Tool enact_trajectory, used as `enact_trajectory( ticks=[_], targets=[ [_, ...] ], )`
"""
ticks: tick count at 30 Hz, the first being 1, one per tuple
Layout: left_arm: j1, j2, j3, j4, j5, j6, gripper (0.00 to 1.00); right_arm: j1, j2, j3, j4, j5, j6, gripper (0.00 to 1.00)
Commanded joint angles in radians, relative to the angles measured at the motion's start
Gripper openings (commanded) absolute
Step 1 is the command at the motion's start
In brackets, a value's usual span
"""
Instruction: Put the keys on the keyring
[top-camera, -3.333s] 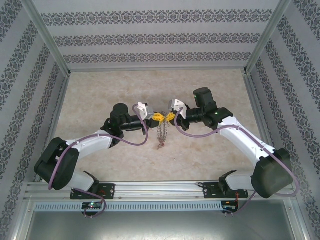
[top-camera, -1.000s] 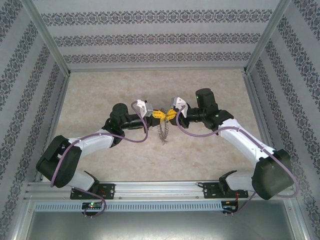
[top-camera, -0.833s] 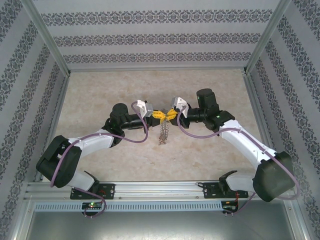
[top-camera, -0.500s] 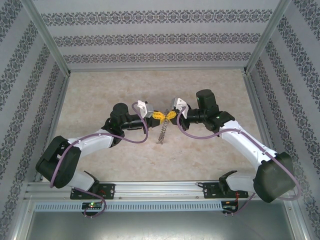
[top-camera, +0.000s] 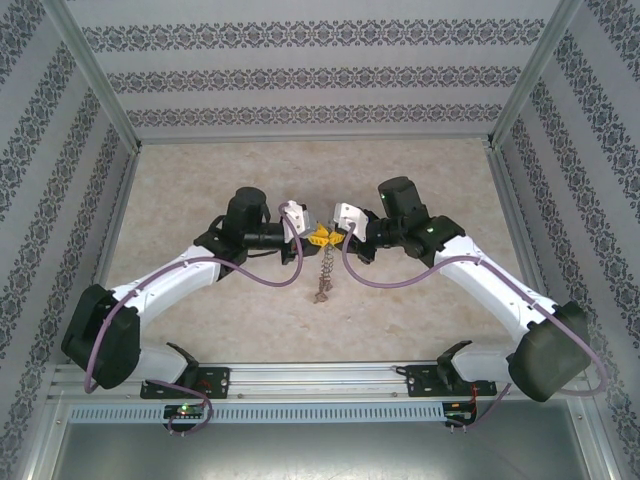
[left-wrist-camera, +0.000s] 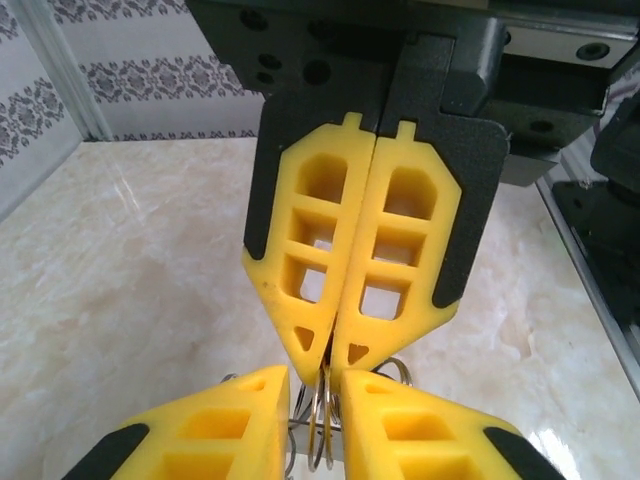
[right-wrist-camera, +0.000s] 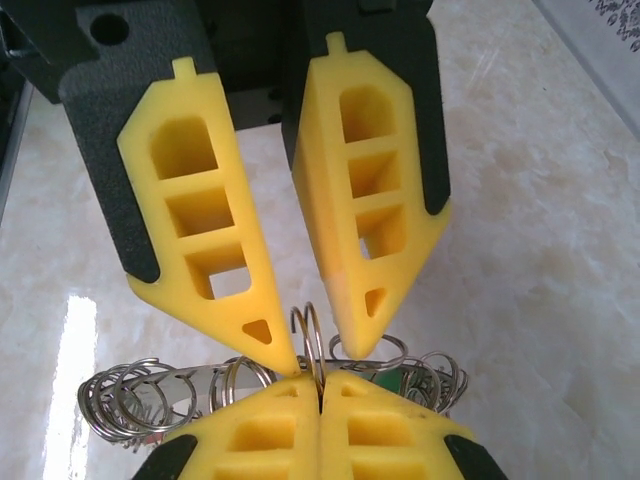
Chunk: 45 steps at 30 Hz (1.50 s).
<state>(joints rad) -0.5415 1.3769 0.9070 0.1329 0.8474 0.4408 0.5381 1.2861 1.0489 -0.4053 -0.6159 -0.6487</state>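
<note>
Keyring: we see it dangling over the table where both arms meet; grey, fringed with thin silver wire loops.
Right pincer: clenched on one loop.
Left pincer: released, fingers apart around that loop.

Right pincer has stayed clamped shut on a wire loop of the keyring, and the left pincer has cracked open around it. The keyring hangs straighter now, and the left arm swung its elbow outward.
</note>
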Motion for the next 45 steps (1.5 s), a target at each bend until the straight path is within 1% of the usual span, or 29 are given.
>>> enact_trajectory(
  ticks=[1,2,3,5,10,13,19,20,22,24,25,26,27,29,31,33,38,40,42,44,45],
  targets=[
    [-0.018,0.009,0.044,-0.181,0.05,0.137,0.17,0.018,0.011,0.04,-0.023,0.018,-0.045,0.0],
    [-0.017,0.011,0.045,-0.184,0.052,0.141,0.12,0.02,0.014,0.04,-0.022,0.024,-0.048,0.0],
    [-0.017,0.015,0.046,-0.191,0.05,0.146,0.1,0.022,0.017,0.041,-0.023,0.025,-0.049,0.0],
    [-0.017,0.019,0.047,-0.203,0.045,0.155,0.0,0.023,0.023,0.037,-0.019,0.028,-0.05,0.0],
    [-0.017,0.039,0.029,-0.206,0.026,0.156,0.0,0.024,0.046,0.022,-0.008,0.027,-0.05,0.0],
    [-0.017,0.048,-0.008,-0.149,0.008,0.119,0.0,0.025,0.068,0.0,0.012,0.017,-0.042,0.0],
    [-0.014,0.05,-0.152,0.134,-0.022,-0.033,0.0,0.02,0.113,-0.04,0.052,0.022,-0.022,0.0],
    [-0.014,0.056,-0.17,0.176,-0.025,-0.06,0.0,0.011,0.12,-0.051,0.072,0.005,-0.012,0.02],
    [-0.014,0.067,-0.198,0.256,-0.036,-0.097,0.0,-0.005,0.139,-0.071,0.107,-0.021,0.007,0.11],
    [-0.013,0.079,-0.215,0.297,-0.048,-0.117,0.0,-0.013,0.164,-0.071,0.099,-0.038,0.0,0.1],
    [-0.013,0.085,-0.219,0.305,-0.057,-0.121,0.0,-0.016,0.178,-0.072,0.103,-0.043,0.002,0.15],
    [-0.012,0.089,-0.227,0.322,-0.063,-0.127,0.0,-0.019,0.187,-0.074,0.109,-0.05,0.007,0.17],
    [-0.013,0.092,-0.239,0.348,-0.069,-0.136,0.0,-0.022,0.197,-0.074,0.112,-0.061,0.009,0.16],
    [-0.012,0.099,-0.244,0.364,-0.07,-0.146,0.0,-0.026,0.215,-0.073,0.121,-0.062,0.016,0.19],
    [-0.012,0.102,-0.261,0.404,-0.075,-0.164,0.0,-0.034,0.223,-0.072,0.115,-0.097,0.012,0.16],
    [-0.011,0.103,-0.267,0.417,-0.082,-0.167,0.0,-0.041,0.224,-0.083,0.142,-0.108,0.033,0.21],
    [-0.008,0.105,-0.283,0.457,-0.089,-0.189,0.0,-0.062,0.222,-0.112,0.16,-0.146,0.041,0.23],
    [-0.007,0.105,-0.287,0.47,-0.094,-0.192,0.0,-0.067,0.221,-0.118,0.158,-0.151,0.047,0.27],
    [-0.006,0.106,-0.29,0.477,-0.092,-0.197,0.0,-0.069,0.215,-0.121,0.149,-0.162,0.04,0.27],
    [-0.007,0.106,-0.291,0.481,-0.088,-0.2,0.0,-0.072,0.208,-0.127,0.156,-0.151,0.056,0.3],
    [-0.006,0.103,-0.294,0.485,-0.093,-0.202,0.0,-0.072,0.209,-0.121,0.131,-0.153,0.055,0.3]
  ],
)
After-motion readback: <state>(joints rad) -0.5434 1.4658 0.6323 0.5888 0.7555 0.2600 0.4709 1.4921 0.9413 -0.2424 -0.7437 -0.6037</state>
